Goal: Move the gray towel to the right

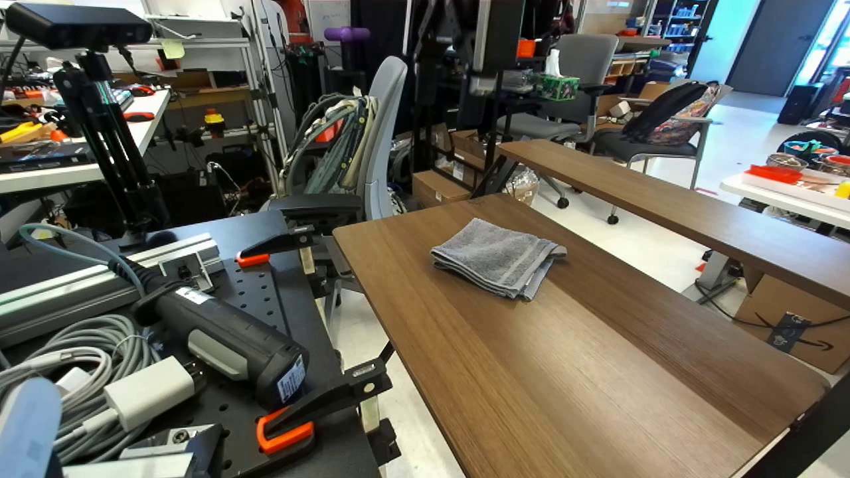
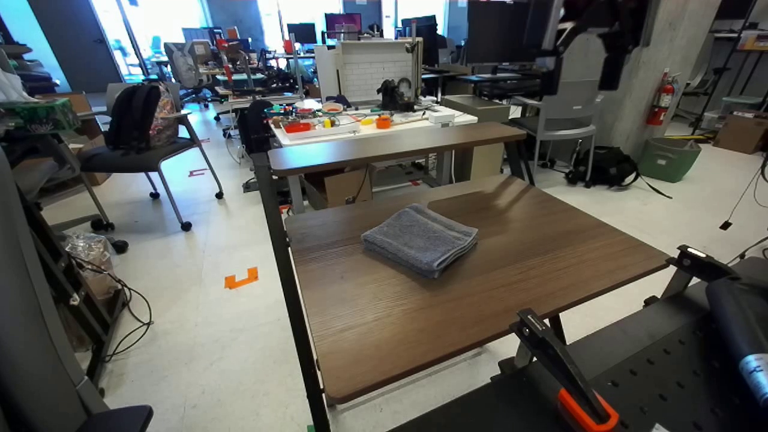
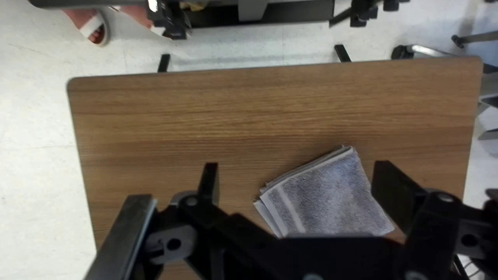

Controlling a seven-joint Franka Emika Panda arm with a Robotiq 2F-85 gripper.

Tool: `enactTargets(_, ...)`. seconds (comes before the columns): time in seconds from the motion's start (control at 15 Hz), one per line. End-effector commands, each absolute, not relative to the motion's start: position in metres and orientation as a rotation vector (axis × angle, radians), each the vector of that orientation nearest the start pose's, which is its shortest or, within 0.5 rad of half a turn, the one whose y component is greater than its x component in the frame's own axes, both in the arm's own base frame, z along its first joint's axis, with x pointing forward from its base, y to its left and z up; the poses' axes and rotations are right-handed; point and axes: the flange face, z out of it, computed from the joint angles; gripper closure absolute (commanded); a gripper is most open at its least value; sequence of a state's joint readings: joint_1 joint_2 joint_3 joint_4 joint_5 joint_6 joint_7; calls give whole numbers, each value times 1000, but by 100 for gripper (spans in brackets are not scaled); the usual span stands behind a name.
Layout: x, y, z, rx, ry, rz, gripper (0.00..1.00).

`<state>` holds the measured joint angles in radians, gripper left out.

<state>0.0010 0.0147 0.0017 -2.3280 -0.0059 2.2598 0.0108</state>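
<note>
- Fingers point(image 3: 209, 182) of my gripper point(image 3: 298, 175) stand wide apart in the wrist view, with a broad gap between their tips.
- At the left there, pale floor point(image 3: 35, 186) shows, with a sandalled foot point(image 3: 91, 25) up near the top edge.
- Next comes a brown wooden table point(image 3: 253, 101), seen from above; my left-hand finger shows dark against its wood.
- Right of the middle lies the gray towel point(image 3: 327, 194), folded and flat on the table. I see it through my gap, closer to the right-hand finger in this view, its lower part hidden behind my gripper.
- Past my right-hand finger, the table runs on to a rounded corner.
- From the left in an exterior view come a black camera-like device point(image 1: 80, 26) on a tripod point(image 1: 113, 146), a coil of gray cable point(image 1: 109, 324), a black handheld tool point(image 1: 226, 338) and two black clamps point(image 1: 339, 392) with orange parts.
- Further right there I see an office chair point(image 1: 382, 133), then the towel, lying towards the far end of the table, its stacked layers showing along the near edge. Beyond it, a narrow raised wooden board point(image 1: 664, 201) runs off to the right.
- Again from the left, in an exterior view: a chair point(image 2: 144, 157) bearing a black backpack point(image 2: 135, 114), orange tape point(image 2: 243, 282) on the floor, the towel resting left of the table's middle, and, at the right, a red fire extinguisher point(image 2: 663, 99) near a green bin point(image 2: 669, 161).
</note>
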Motion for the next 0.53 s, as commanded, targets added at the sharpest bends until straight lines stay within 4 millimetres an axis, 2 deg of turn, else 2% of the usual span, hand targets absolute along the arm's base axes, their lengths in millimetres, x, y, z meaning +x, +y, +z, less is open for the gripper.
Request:
enactTargets(0.0,521,38,291,-3045,26,-58,0)
enactTargets(0.27,546,88,254,-2954,51,-156,0)
enactTargets(0.47,573,112,225,-2927,67,-172,0)
